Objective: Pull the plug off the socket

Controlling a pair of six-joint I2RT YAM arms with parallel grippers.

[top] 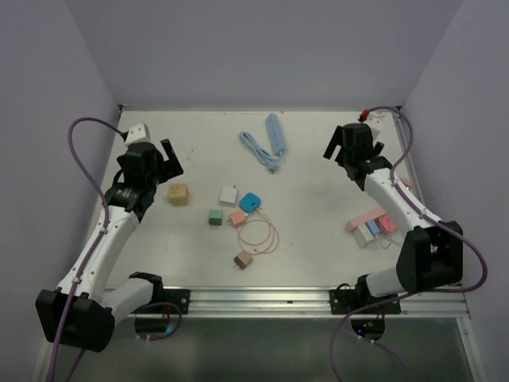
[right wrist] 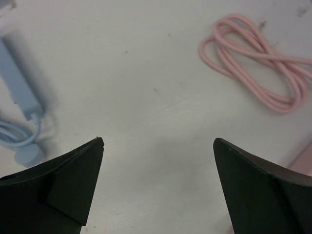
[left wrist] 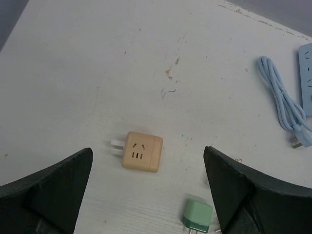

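The left claw and right claw both gape, empty, above the table. The power strip lies far-centre, with its plug just near of it, seemingly free. The plug looks light and hard on a limp cord, so pinch its body.

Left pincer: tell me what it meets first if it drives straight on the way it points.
Most likely the tan socket cube, which lies on the table almost centred in the open left pincer. How far off it is, the wrist view does not settle.
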